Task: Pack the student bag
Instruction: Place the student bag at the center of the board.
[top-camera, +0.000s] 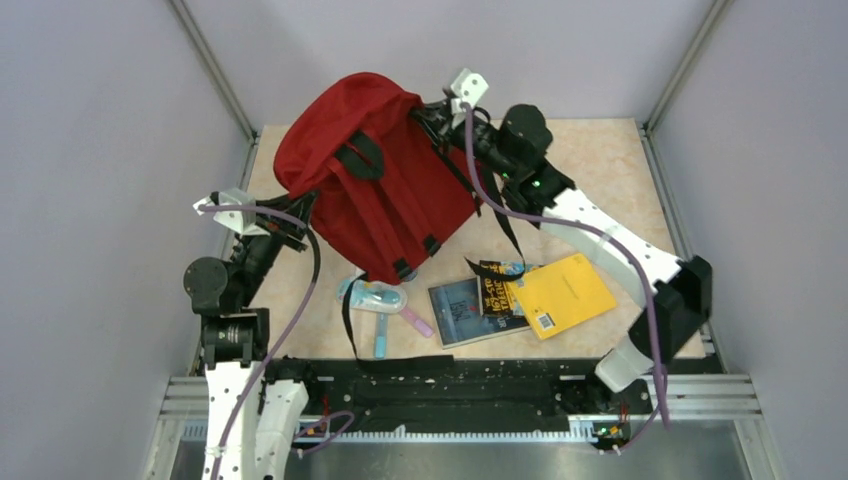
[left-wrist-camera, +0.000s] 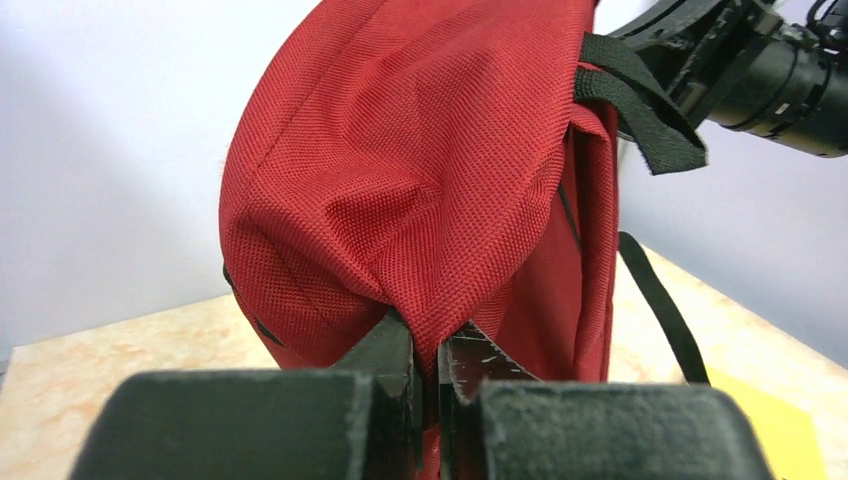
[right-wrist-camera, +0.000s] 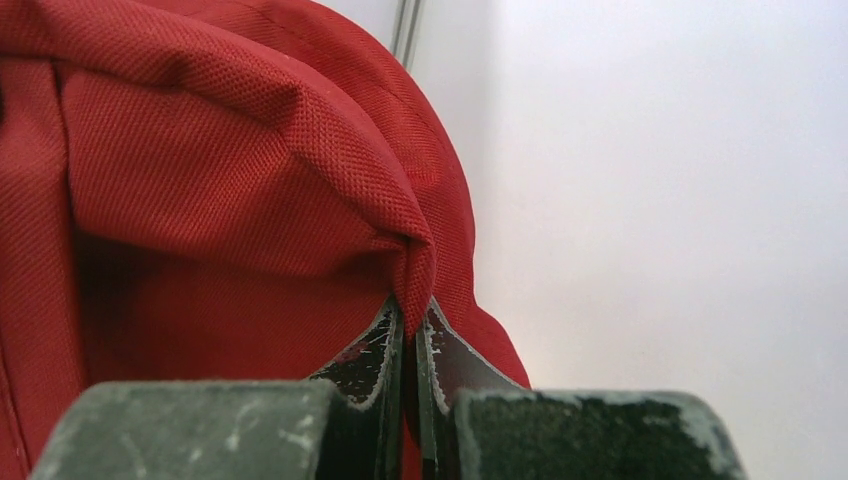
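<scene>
Where the table (top-camera: 610, 150) is nearest, at lower centre of the top view, a pouch (top-camera: 375, 297), a dark book (top-camera: 462, 315) and a yellow book (top-camera: 570, 290) are laid flat. Beyond them, at upper centre, the bag (top-camera: 370, 170) is gripped: its red fabric is pinched by the left gripper (left-wrist-camera: 428, 345) at its left edge and by the right gripper (right-wrist-camera: 410, 320) at its upper right.

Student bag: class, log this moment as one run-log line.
left gripper: shut on student bag | right gripper: shut on student bag | books: on table
</scene>
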